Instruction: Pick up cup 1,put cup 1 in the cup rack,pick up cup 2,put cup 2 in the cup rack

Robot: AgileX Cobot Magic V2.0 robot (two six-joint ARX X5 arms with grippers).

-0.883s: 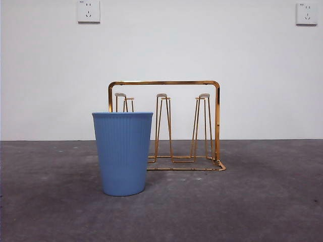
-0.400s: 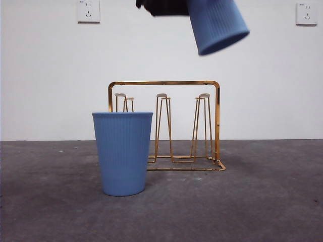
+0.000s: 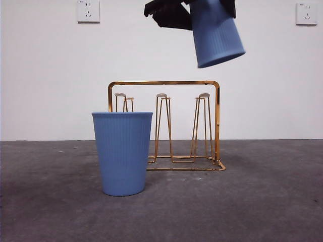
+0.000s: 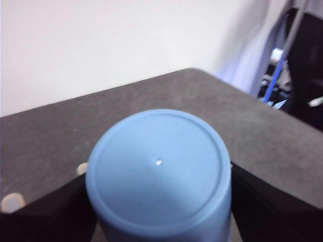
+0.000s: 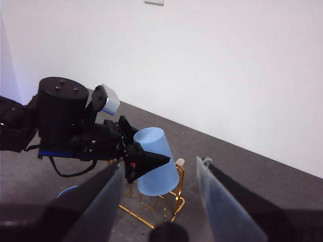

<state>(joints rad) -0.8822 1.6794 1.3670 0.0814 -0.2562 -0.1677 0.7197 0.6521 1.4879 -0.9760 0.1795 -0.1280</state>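
Observation:
My left gripper is shut on a ribbed blue cup, which it holds mouth down and slightly tilted in the air above the right end of the gold wire cup rack. The left wrist view shows this cup's flat base between the two black jaws, with whitish peg tips below. Another blue cup stands upright on the table in front of the rack's left end. My right gripper hangs open and empty, high and away from the rack.
The grey table runs back to a white wall with two sockets. In the right wrist view the left arm's black body reaches over the rack from one side.
A second ago only the standing cup and rack showed. The left gripper then came in from above with the other cup, which now hangs a little lower and more upright over the rack.

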